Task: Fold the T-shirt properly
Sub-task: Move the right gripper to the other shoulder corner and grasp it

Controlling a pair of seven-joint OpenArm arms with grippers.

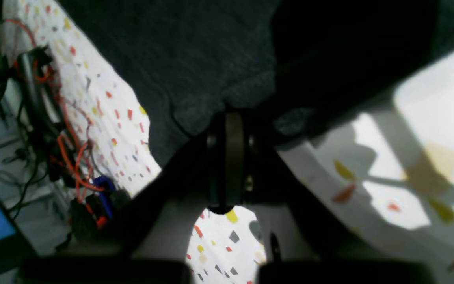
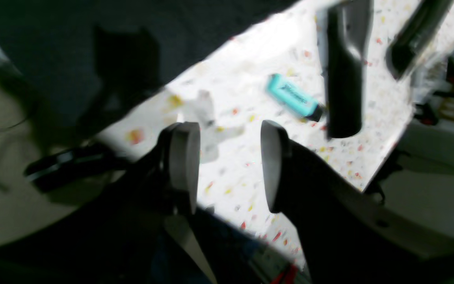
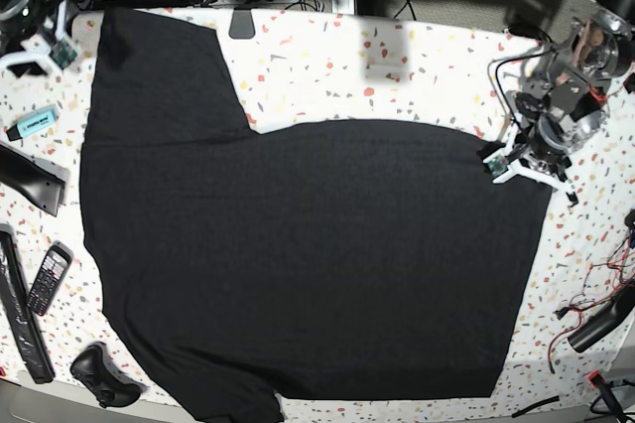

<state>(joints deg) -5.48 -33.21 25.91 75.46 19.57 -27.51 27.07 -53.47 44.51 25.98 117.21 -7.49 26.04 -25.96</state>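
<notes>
T-shirt (image 3: 317, 254): black, plain side up, spread flat over most of the speckled white table (image 3: 397, 66); one sleeve reaches toward the far left corner of the base view, and the hem runs down that view's right side.

Left gripper (image 1: 227, 157): jaws pressed together on a corner of the shirt's edge; in the left wrist view dark fabric (image 1: 195, 71) fills the space just ahead of the pads.

Left arm (image 3: 551, 120): at the right edge of the base view, reaching inward over the table, its tip at the shirt's upper right corner.

Right gripper (image 2: 229, 165): jaws about half open, nothing between them; bare table shows through the gap in the right wrist view.

Right arm (image 3: 30, 6): only partly visible at the top left corner of the base view, near the sleeve; its pose beyond that cannot be told.

Highlighter (image 2: 294, 98): teal, lying on the table beyond the right gripper, apart from the shirt.

Phone (image 3: 48, 279): dark keypad handset, left of the shirt, just beside its edge.

Black bar (image 3: 22, 319): long, lying beside the phone at the table's left edge.
</notes>
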